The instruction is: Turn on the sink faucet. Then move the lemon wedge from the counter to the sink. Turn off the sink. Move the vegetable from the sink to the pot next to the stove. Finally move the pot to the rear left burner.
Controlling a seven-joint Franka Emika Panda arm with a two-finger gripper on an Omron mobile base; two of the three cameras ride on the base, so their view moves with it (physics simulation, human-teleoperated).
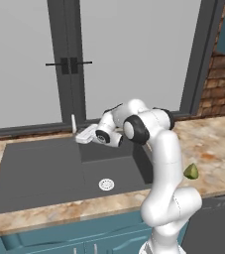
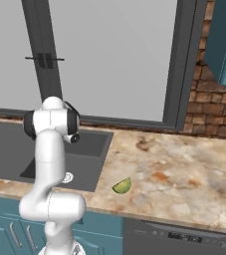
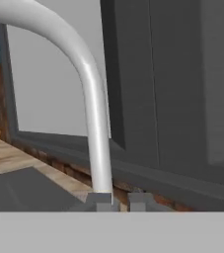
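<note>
Since the thin silver metal faucet (image 3: 96,128) is rigid and slick, push its side lever; your end effector (image 3: 117,201) looks nearly closed, empty.

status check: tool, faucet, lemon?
Tool at the sink faucet, jaw state unclear. Lemon wedge on the counter. Nothing in the way.

The fingers (image 3: 116,201) sit right up against the sink faucet (image 3: 91,108), at the back edge of the sink (image 1: 44,168). The faucet's thin pipe stands straight in front of them and bends over the top. Just behind it is the window frame (image 3: 133,89), so there is little room at the back. The sink's flat part is wide open. The lemon wedge (image 2: 122,186) lies near the front edge of the desk (image 2: 184,169), with bare stone all around it.
</note>
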